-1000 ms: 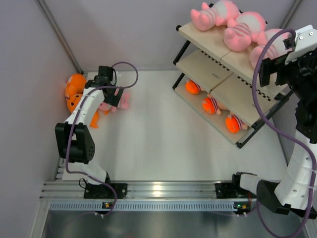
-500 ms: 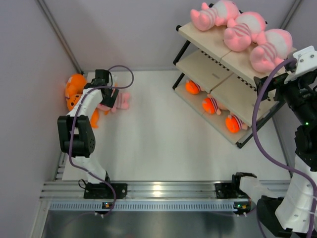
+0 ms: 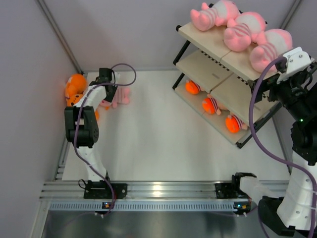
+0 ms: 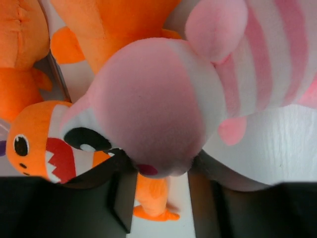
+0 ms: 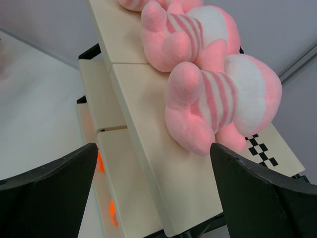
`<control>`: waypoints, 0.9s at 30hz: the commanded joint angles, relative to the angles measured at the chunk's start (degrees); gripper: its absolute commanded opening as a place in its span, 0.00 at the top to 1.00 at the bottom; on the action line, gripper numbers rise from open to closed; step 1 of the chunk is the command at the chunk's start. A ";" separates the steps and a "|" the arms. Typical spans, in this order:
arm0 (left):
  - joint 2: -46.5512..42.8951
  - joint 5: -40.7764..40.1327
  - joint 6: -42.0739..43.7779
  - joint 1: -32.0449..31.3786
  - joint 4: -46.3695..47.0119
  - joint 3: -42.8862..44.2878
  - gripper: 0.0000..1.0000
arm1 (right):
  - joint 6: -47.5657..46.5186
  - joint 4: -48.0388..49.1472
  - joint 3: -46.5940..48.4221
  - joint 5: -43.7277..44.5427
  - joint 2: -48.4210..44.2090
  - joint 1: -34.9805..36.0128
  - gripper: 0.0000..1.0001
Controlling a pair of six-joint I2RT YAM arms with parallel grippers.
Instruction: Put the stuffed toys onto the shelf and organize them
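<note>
Pinching the pink toy (image 4: 148, 114) by its round head, the left gripper (image 4: 159, 167) has its jaws drawn narrow, one finger at each side of the head's lower edge. That looks a shallow bite on soft, curved plush. The likeliest failure is therefore a slip: the head could squeeze out as the arm lifts and the toy would drop on the table (image 3: 163, 134). The toy lies at the table's far left, hard by the orange toys (image 3: 74, 84) and seemingly touching them. One toothy face sits just beside the left finger, so a lift may snag it or drag it along. The shelf (image 3: 208, 67) stands well apart on the far right, and a long carry or a hand-over would give a weak grip more chances to fail.

Farther off, the right gripper (image 5: 153, 146) hangs wide open with nothing in it, near the top tier (image 5: 143, 124). Three pink toys (image 3: 242, 30) lie there in a touching row, and the nearest rests close to the board's front edge. A careless sweep of those spread fingers could nudge it off. The row fills most of the tier, so a fourth toy set down loosely may crowd its neighbour or roll off. The bottom-tier toys (image 3: 211, 105) look out of harm's way.
</note>
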 commanded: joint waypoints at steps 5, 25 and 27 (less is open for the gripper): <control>2.10 8.58 5.80 0.60 3.85 3.60 1.00 | -2.04 3.27 -1.62 -4.75 -3.07 1.00 0.05; -35.96 49.79 12.41 -20.23 -25.49 -7.41 1.00 | 4.27 0.54 -4.51 -30.49 0.96 12.24 0.11; -36.48 50.78 12.58 -21.72 -27.60 -5.47 1.00 | 3.94 -0.50 -5.22 -26.50 4.20 19.67 0.13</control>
